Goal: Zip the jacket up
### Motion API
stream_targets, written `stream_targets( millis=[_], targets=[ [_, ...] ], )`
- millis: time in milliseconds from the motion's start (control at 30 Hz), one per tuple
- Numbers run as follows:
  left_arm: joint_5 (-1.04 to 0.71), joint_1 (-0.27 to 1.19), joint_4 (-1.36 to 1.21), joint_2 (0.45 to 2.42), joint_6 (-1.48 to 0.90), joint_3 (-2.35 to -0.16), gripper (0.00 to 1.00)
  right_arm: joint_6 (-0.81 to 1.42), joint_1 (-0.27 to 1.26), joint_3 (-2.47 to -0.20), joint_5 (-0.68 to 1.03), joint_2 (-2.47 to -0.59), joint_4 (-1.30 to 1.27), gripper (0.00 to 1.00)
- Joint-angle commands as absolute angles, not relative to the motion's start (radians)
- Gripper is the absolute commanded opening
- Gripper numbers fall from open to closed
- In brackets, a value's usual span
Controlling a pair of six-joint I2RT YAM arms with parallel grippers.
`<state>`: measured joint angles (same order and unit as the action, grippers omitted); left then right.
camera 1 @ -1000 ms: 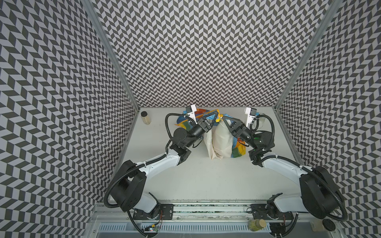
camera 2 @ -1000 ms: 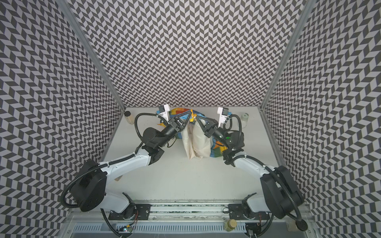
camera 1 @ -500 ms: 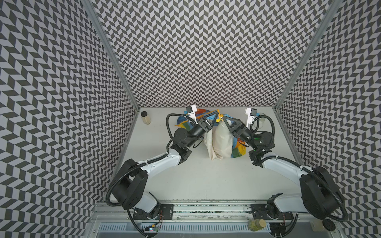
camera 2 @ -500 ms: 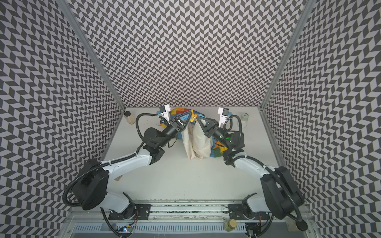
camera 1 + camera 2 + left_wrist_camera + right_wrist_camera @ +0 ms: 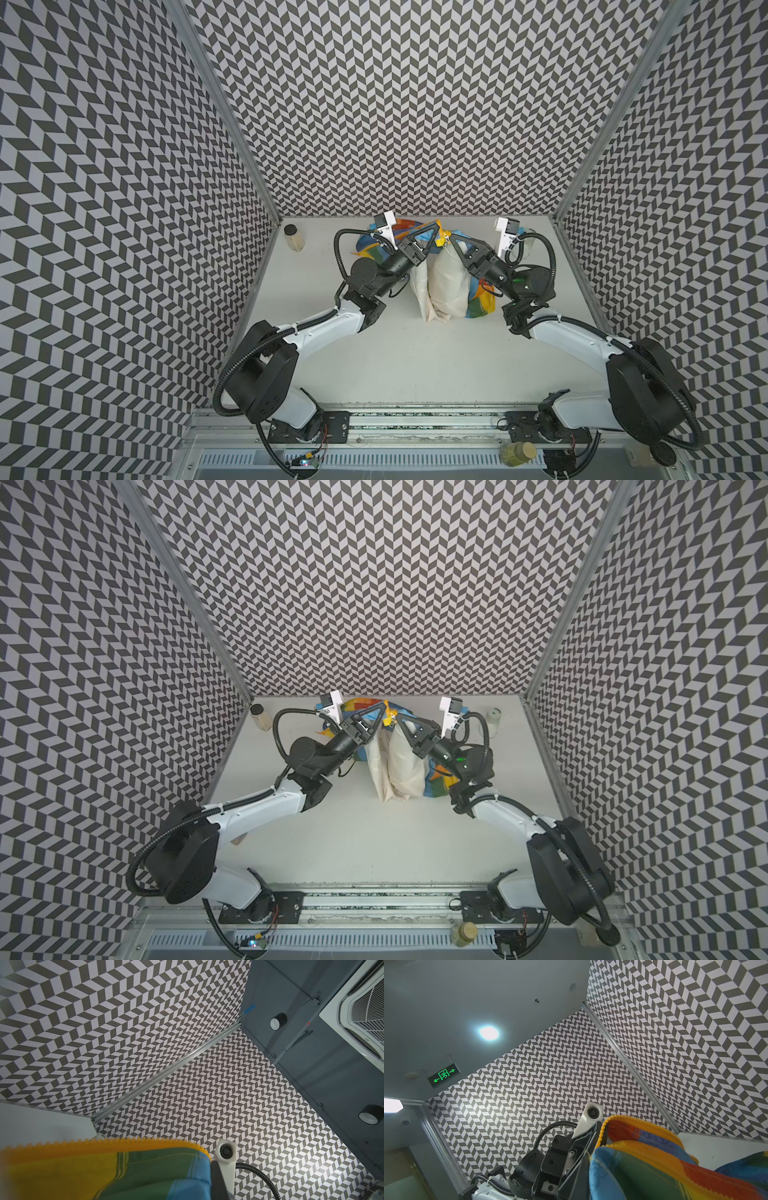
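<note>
Right, your pale table [image 5: 415, 365] sits boxed in by zigzag walls [image 5: 415, 104]. The left gripper [image 5: 435, 228] and right gripper [image 5: 454, 240] are both clamped on the jacket [image 5: 444, 286], held up near the back, cream lining outward. Exactly where each pinch lands is hidden.

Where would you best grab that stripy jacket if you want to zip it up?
Likely by the yellow zipper strip on each front edge, pinched from opposite sides at its raised end: that band looks firm and straight, while the jacket hangs limp below. The left gripper and right gripper are shut on it there.
</note>
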<state>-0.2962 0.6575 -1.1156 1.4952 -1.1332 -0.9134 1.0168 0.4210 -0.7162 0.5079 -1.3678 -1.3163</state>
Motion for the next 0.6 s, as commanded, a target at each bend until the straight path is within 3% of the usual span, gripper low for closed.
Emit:
stream_targets(
  millis=[0, 567],
  targets=[
    [-0.314, 0.655, -1.187, 1.491, -1.146, -0.925, 0.00, 1.008, 0.428, -0.715, 0.509, -1.339, -1.411, 0.00],
    [-0.327, 0.658, -1.203, 1.507, -1.161, -0.933, 0.00, 1.014, 0.428, -0.722, 0.508, -1.354, -1.411, 0.00]
  ],
)
